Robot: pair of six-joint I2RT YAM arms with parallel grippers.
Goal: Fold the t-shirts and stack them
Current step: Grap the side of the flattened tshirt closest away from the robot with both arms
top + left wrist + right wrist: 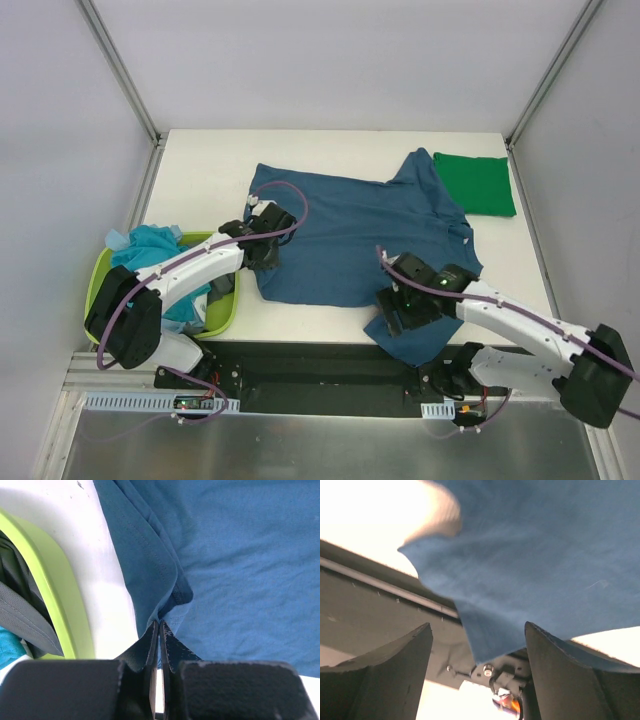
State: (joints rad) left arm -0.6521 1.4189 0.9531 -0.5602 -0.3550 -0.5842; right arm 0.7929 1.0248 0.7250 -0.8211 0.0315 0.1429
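Left claw (pixel 159 628) pinches blue t-shirt (pixel 240 555) edge beside basket (pixel 55 590).

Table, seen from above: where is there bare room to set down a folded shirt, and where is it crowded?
Bare table: the far-left corner, between the blue shirt and the left rim; the far strip behind that shirt; the right side, nearer than the green shirt. Crowded: the basket and left claw near left, the right claw at the near edge.
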